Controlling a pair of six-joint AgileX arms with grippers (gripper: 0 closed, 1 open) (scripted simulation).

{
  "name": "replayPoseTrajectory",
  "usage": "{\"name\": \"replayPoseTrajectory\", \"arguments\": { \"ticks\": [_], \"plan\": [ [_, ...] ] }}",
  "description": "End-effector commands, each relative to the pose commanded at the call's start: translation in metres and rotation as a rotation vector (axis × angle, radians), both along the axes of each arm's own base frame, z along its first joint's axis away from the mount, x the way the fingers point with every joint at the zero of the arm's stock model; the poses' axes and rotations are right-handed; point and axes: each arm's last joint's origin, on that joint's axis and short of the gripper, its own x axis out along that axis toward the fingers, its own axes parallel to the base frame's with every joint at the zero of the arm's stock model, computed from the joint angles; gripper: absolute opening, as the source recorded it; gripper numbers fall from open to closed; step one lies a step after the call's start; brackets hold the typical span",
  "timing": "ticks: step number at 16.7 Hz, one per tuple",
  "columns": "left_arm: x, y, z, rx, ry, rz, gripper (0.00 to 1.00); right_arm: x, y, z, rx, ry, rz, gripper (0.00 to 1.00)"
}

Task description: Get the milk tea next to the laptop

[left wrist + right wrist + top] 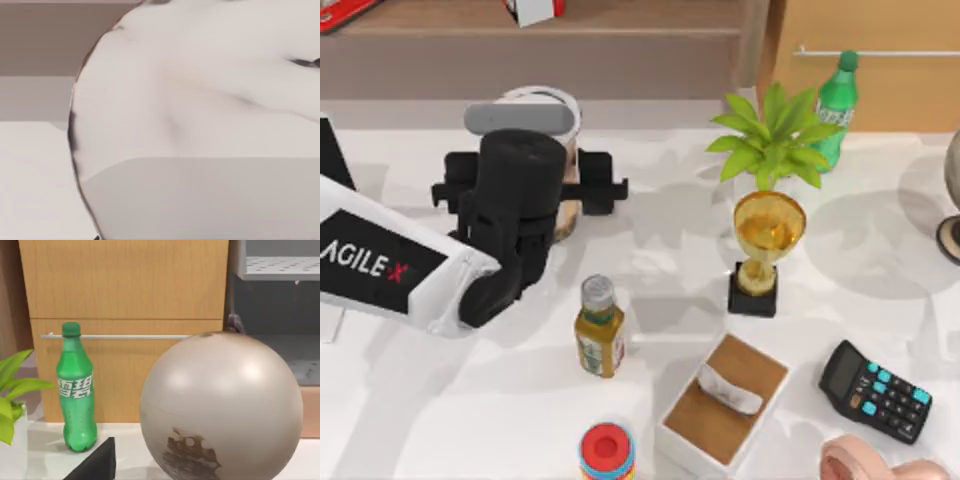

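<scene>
The milk tea (548,98) stands at the back left of the table, its white domed lid showing behind my left arm. Its pale wall (200,125) looms very close in the left wrist view. My left gripper (530,190) hangs right over and around the cup, hiding most of it. A black slab cut off by the top view's left edge looks like the laptop (332,150). Of my right gripper, parked off to the right, just a dark wedge (95,465) shows in the right wrist view.
An amber bottle (600,328), a gold trophy (766,250), a potted plant (770,135) and a green soda bottle (836,105) stand mid-table. A tissue box (725,405) lies at the front, a calculator (875,390) and a globe (220,405) further right.
</scene>
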Motion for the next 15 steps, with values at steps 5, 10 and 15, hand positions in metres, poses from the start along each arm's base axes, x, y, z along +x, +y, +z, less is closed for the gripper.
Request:
{"name": "replayPoseTrajectory", "arguments": {
  "ticks": [5, 10, 15],
  "plan": [
    [0.0, 0.0, 0.01, 0.0, 0.0, 0.0, 0.0, 0.0, 0.0, 0.0, 0.0, 0.0, 0.0, 1.0],
    [0.002, 0.0, 0.014, -0.008, -0.017, 0.001, 0.0, 0.0, 0.0, 0.0, 0.0, 0.0, 0.0, 1.0],
    [0.005, 0.012, 0.049, -0.061, -0.115, 0.011, 0.0, 0.0, 0.0, 0.0, 0.0, 0.0, 0.0, 1.0]
  ]
}}
